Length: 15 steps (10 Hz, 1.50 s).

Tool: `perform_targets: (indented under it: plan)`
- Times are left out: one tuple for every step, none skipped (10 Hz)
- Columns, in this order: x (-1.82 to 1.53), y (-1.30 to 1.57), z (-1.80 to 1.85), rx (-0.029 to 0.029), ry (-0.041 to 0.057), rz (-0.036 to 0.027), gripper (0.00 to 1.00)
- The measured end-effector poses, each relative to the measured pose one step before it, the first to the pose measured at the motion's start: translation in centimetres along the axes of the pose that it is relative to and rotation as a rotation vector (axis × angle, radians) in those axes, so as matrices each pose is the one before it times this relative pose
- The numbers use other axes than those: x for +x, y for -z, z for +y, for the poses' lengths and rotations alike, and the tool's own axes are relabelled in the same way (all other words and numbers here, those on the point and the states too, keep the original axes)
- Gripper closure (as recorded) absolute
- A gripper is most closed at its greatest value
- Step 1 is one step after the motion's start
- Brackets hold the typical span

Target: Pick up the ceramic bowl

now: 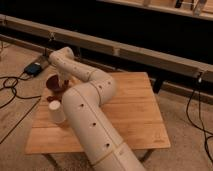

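On top of the gray floor (185, 150) a wooden desk (135, 110) is standing, and it is filling the middle of the view. Behind it a long pale rail (150, 54) is running from side to side in front of a dark wall.

A big white arm (92, 120) is coming up from the bottom edge. It is lying across the left half of the desk, bending at the elbow and reaching toward the far left corner. Over that corner it is turning down.

The bowl (52, 84) is sitting on the desk near the far left corner. It is dark red and shiny, and it is sitting the right way up.

A white cup (56, 112) is standing on the left side of the desk. It is in front of the bowl and apart from it, just beside the arm.

The gripper (63, 79) is hanging at the end of the arm, right at the bowl's right edge. I cannot make out whether it is spread wide or pinching the bowl, or whether it is touching the bowl at all.

Left of the desk a small blue box (34, 68) is lying on the floor, and black cables (12, 82) are curling around near it.
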Motion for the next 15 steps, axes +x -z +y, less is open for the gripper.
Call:
perform_targets:
  plan:
    - [0.050, -0.491, 0.120, 0.00646, 0.00152, 0.00821, 0.41]
    - [0.024, -0.383, 0.242, -0.00090, 0.00166, 0.00997, 0.53]
    - [-0.023, -0.047, 0.223, -0.01013, 0.00144, 0.00577, 0.62]
    - [-0.248, 0.465, 0.435, -0.02760, 0.00353, -0.00249, 0.73]
    - [-0.178, 0.320, 0.183, -0.01878, 0.00262, -0.00295, 0.80]
    - [-0.268, 0.772, 0.031, -0.02762, 0.00397, -0.00464, 0.93]
    - [-0.068, 0.510, -0.193, -0.01846, 0.00191, -0.00037, 0.99]
    - [0.024, 0.581, -0.305, -0.01667, 0.00235, 0.00241, 1.00]
    - [0.240, 0.446, -0.335, -0.02245, 0.00486, 0.00855, 1.00]
    - [0.381, 0.673, -0.371, -0.03179, 0.00778, 0.01273, 1.00]
    - [0.286, 0.371, -0.272, -0.01987, 0.00451, 0.00837, 1.00]
    - [0.326, 0.822, -0.282, -0.02923, 0.01067, 0.00726, 1.00]
    - [0.263, 0.793, -0.164, -0.02466, 0.00893, 0.00357, 1.00]
    - [0.267, 1.024, -0.113, -0.03152, 0.00747, 0.00149, 1.00]
    - [0.298, 0.953, -0.098, -0.03159, 0.00141, 0.00224, 1.00]
